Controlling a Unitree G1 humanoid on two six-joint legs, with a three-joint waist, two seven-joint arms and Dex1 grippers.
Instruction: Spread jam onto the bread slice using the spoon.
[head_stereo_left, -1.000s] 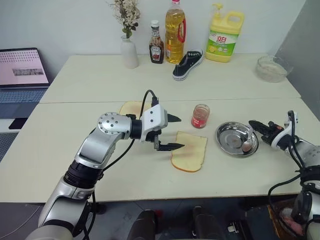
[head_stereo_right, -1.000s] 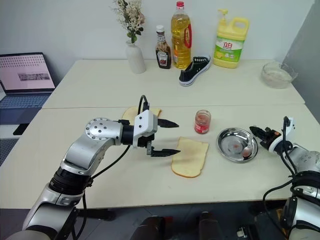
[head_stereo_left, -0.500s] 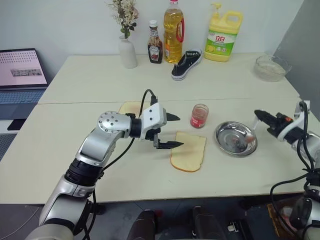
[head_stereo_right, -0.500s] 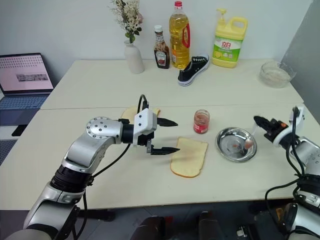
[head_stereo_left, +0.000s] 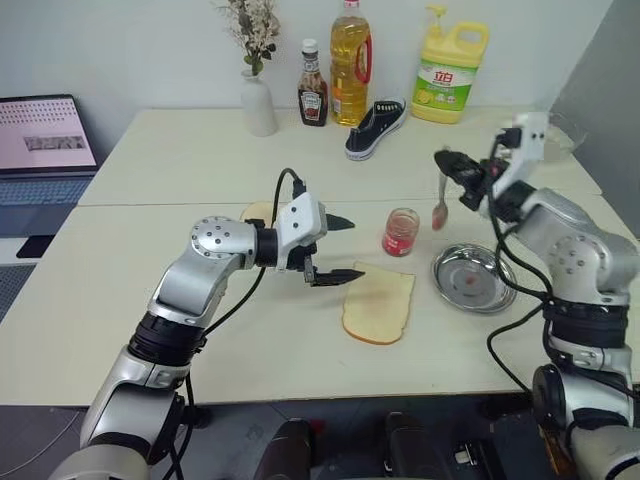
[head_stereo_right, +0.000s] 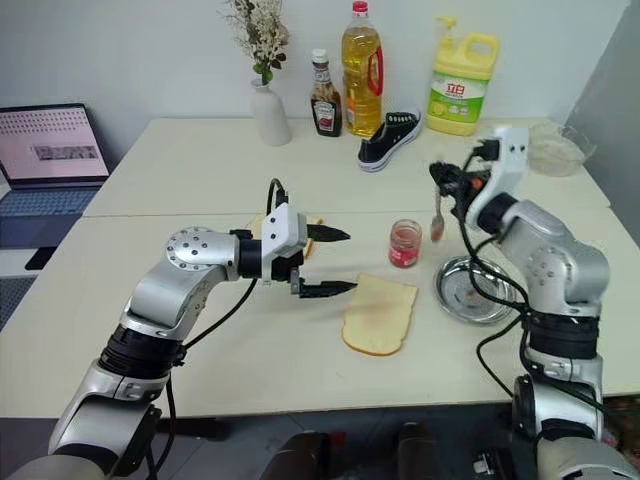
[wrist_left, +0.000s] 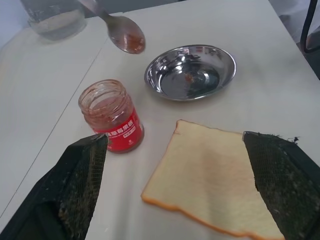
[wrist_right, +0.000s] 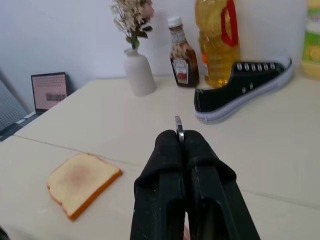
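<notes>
Landmark for this plate: the open jam jar (head_stereo_left: 400, 232), standing upright on the cream table (head_stereo_left: 150, 300) with dark red jam low inside its clear glass.

Right gripper (head_stereo_left: 447, 163): I see it raised above the table, up and to the right of the jar, its two black fingers pressed together on the handle of the spoon (head_stereo_left: 439, 207). The spoon hangs bowl-down in the air just to the right of the jar, clear of its rim; from my left wrist camera the bowl shows a red smear. In my right wrist camera the tip of the metal handle pokes out between the closed fingers.

Left gripper (head_stereo_left: 340, 252): I see it hovering to the left of the jar with its fingers spread wide, one finger level with the jar's mouth, the other lower, its tip over the far-left edge of the bread slice (head_stereo_left: 379, 303). It holds nothing.

The bread slice lies flat on the table just in front of the jar, pale face up, crust golden; I cannot make out a jam mark on it. A second slice (head_stereo_left: 262, 212) lies to the left of the jar, behind the left gripper. The round steel dish (head_stereo_left: 474, 279) sits to the right of the jar, near it but apart, with a small red fleck inside.
</notes>
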